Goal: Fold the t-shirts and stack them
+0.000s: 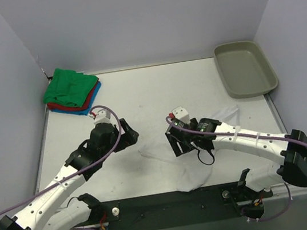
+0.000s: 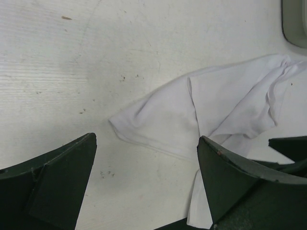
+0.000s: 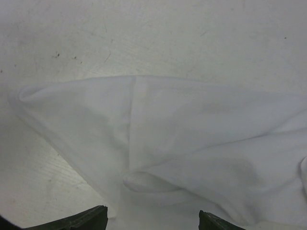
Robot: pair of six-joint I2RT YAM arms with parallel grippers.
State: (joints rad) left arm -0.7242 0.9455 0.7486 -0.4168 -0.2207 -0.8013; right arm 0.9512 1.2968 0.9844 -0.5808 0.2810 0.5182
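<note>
A large white t-shirt (image 1: 192,170) lies crumpled on the table's near middle, reaching right towards (image 1: 225,113). Folded green, red and blue t-shirts (image 1: 72,90) are stacked at the back left, green on top. My left gripper (image 1: 131,133) is open and empty, just left of the white tee's sleeve edge. In the left wrist view the sleeve (image 2: 168,120) lies ahead of the open gripper (image 2: 146,143). My right gripper (image 1: 180,145) is open over the tee. In the right wrist view white cloth (image 3: 192,143) fills the space ahead of the fingertips (image 3: 76,223).
A grey-beige plastic tray (image 1: 246,67) sits at the back right; its corner shows in the left wrist view (image 2: 296,24). Purple walls enclose the table at the back and sides. The arms' base bar (image 1: 167,205) runs along the near edge.
</note>
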